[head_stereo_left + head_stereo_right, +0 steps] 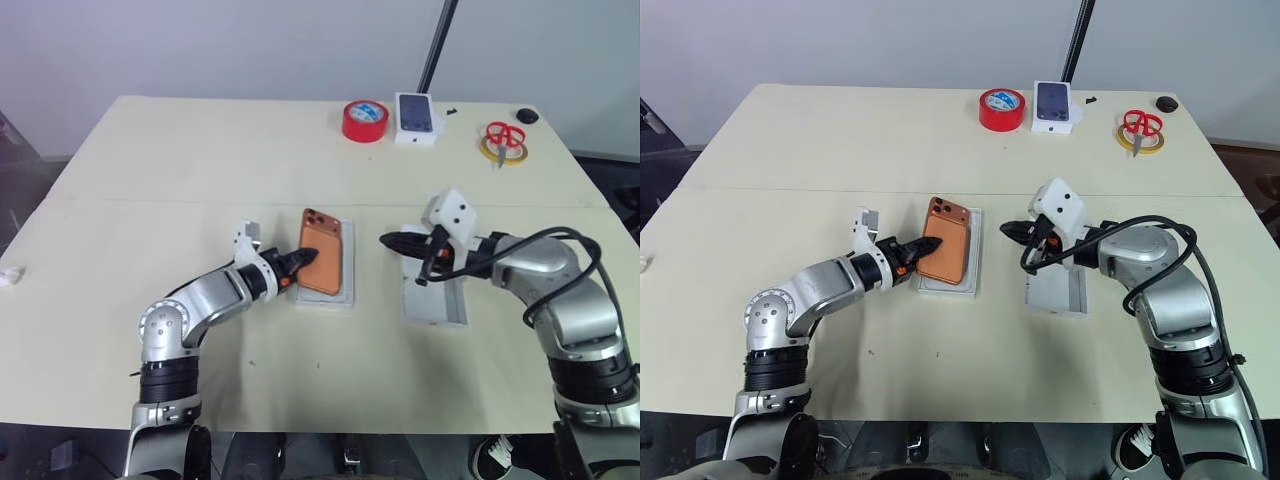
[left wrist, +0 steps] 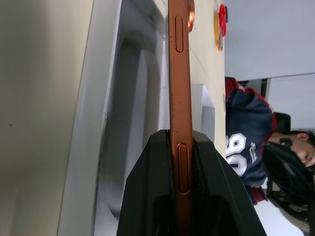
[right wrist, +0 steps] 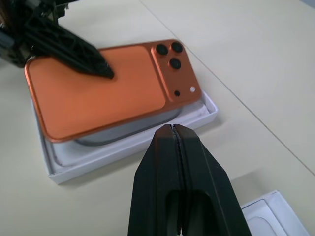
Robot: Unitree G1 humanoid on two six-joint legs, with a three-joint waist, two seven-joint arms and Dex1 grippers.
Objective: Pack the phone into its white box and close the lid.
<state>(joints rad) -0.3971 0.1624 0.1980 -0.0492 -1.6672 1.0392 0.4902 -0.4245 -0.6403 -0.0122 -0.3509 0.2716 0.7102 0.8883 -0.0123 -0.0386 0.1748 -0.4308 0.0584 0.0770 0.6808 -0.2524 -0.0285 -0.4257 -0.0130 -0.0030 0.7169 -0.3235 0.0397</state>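
Note:
The copper-orange phone [image 1: 325, 245] is back up, its lens cluster at the far end, tilted over the white box [image 1: 326, 299] near the table's middle. My left gripper [image 1: 308, 257] is shut on the phone's near-left edge; in the left wrist view the black fingers [image 2: 157, 162] clamp the thin phone [image 2: 178, 73] above the box's recessed inside [image 2: 130, 113]. My right gripper [image 1: 385, 239] is shut on nothing and hangs just right of the box, its fingertips [image 3: 173, 130] apart from the phone [image 3: 98, 96]. The lid [image 1: 436, 303] lies inside up under the right arm.
At the table's far edge stand a red tape roll [image 1: 365, 120], a white box with a dark phone picture [image 1: 417, 118], red scissors on a yellow ring [image 1: 505, 140] and a small black object [image 1: 527, 115]. A person [image 2: 248, 147] is off to the right of the table.

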